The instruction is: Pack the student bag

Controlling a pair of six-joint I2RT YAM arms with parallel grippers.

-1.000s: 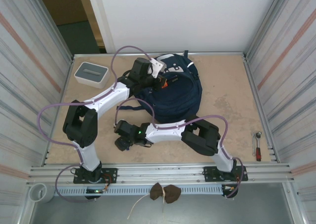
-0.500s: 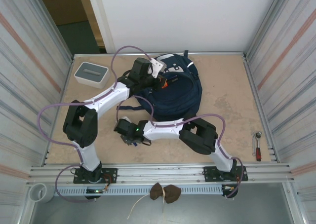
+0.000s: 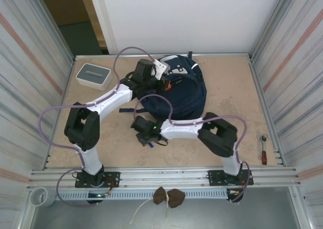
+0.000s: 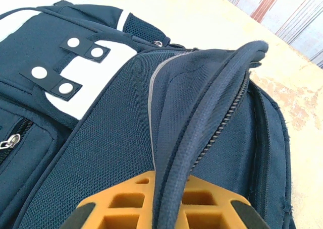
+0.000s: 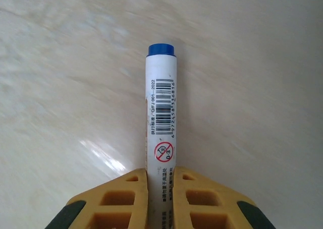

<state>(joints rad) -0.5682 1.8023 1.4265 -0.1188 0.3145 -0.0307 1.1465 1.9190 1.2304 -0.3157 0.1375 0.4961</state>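
student bag [image 4: 101, 138]: navy woven cloth, matt. Coarse mesh panel, ribbed binding along the zip edge, smooth white patches, small shiny metal zip pull [image 4: 9, 140]. left end effector [image 4: 169, 187]: orange plastic fingers, matt, moulded lattice. Same plastic on right end effector [image 5: 160, 176]. marker [image 5: 160, 113]: smooth white plastic barrel, slight gloss, printed label, blue plastic cap. desk [image 3: 232, 88]: pale board, matt, blotchy, looks a bit rough. walls [image 3: 298, 47]: ribbed sheet metal, dull sheen. box [image 3: 94, 75]: smooth, looks plastic. wrench [image 3: 263, 149]: shiny metal head.
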